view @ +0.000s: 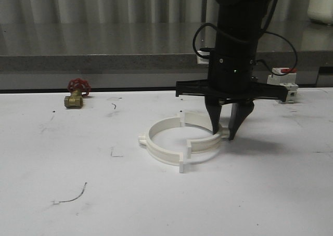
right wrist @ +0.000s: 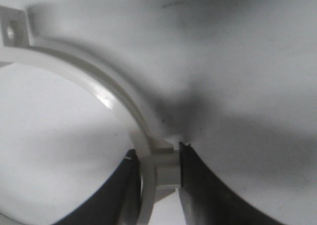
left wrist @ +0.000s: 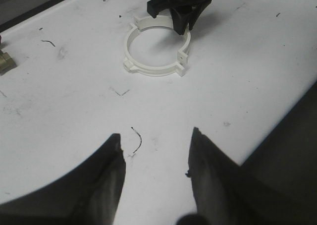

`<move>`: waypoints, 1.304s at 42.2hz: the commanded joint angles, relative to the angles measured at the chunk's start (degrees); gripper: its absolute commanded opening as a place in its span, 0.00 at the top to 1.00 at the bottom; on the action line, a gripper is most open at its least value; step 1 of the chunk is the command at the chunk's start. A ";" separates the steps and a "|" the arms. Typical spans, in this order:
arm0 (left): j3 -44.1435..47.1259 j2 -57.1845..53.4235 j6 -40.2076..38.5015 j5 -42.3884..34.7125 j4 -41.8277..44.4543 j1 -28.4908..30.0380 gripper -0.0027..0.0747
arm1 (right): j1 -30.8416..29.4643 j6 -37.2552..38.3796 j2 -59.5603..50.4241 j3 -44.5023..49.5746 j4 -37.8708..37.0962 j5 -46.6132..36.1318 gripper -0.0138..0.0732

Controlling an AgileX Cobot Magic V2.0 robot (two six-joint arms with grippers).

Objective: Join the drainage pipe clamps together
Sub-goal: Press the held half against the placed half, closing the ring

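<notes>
Right tool (view: 223, 133) is pinching right clamp half (view: 205, 142) at its nub; halves are forming a ring w/ left half (view: 158, 137), tabs looking nearly mated. Left tool (left wrist: 156, 153) is hanging open.

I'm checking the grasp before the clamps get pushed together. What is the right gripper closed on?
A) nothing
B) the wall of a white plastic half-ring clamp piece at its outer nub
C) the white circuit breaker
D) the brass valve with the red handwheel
B: the right gripper has one finger inside and one outside the white plastic half-ring clamp piece, pinching its wall at the nub.
</notes>
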 commanded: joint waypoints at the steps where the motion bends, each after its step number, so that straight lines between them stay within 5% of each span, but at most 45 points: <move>1: -1.45 -0.07 -0.08 -3.96 -0.83 -0.02 0.58 | 0.00 -0.17 -2.99 -1.87 -0.56 -1.39 0.60; 40: -1.45 -0.07 -0.08 -3.96 -0.83 -0.02 0.58 | 0.13 -3.25 -1.46 -1.87 2.35 -2.48 0.59; 50: -1.45 -0.07 -0.08 -3.96 -0.83 -0.02 0.58 | 0.13 -3.25 -1.46 -1.87 2.40 -2.37 0.39; 55: -1.45 -0.07 -0.08 -3.96 -0.83 -0.02 0.58 | 0.13 -3.25 -1.92 -1.92 2.40 -2.37 0.38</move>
